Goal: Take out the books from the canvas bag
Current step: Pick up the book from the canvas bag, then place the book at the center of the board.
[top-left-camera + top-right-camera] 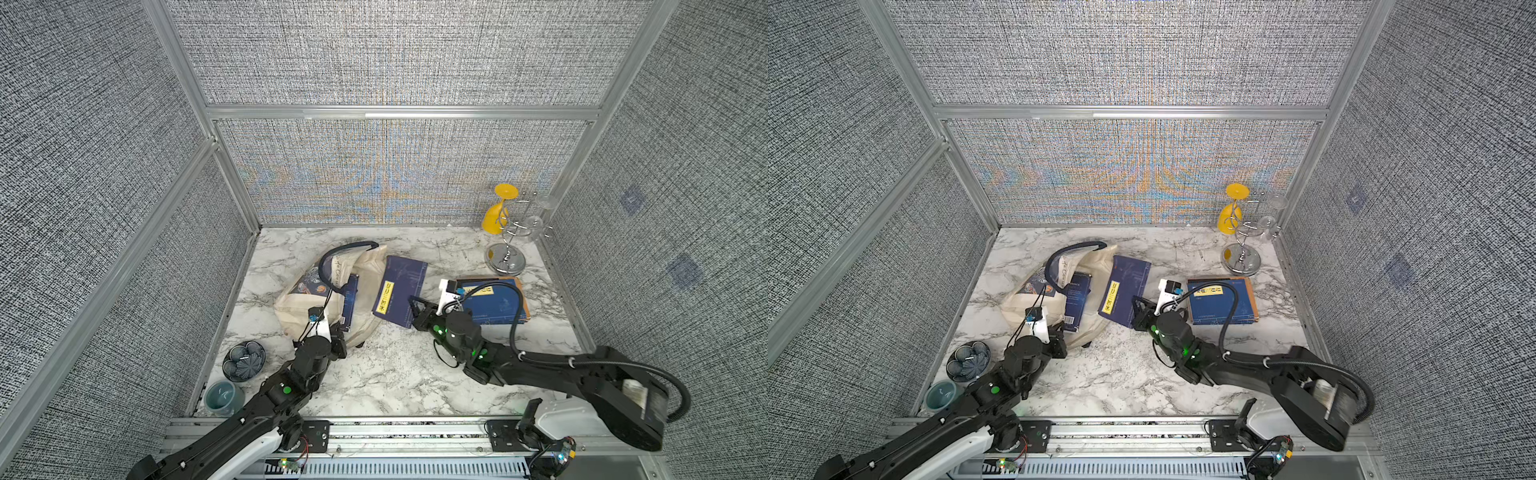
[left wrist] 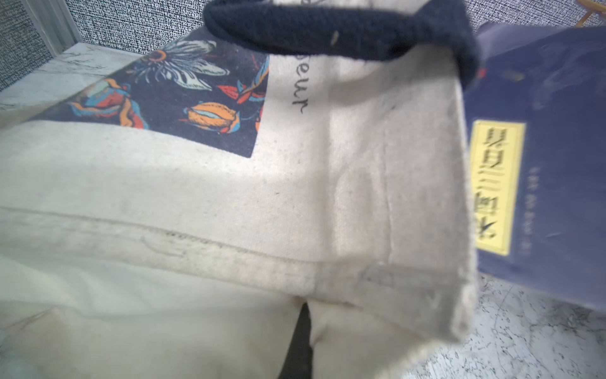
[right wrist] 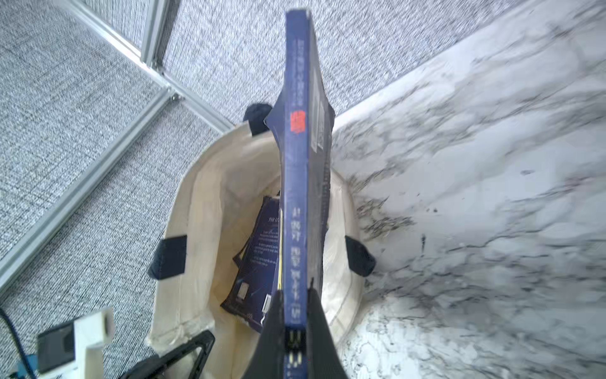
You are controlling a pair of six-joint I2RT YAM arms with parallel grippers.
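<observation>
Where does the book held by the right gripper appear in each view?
In a top view: book mid-frame, beside the canvas bag.
In a top view: mid-frame again.
Left wrist: past the bag's hem, yellow label showing.
Right wrist: edge-on, over the bag's mouth.
Shared landmark: the bag's navy handle.

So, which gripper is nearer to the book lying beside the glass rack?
Right. The right gripper, holding a navy book, is just beside that flat book; the left gripper pinches the canvas bag, farther away.
</observation>
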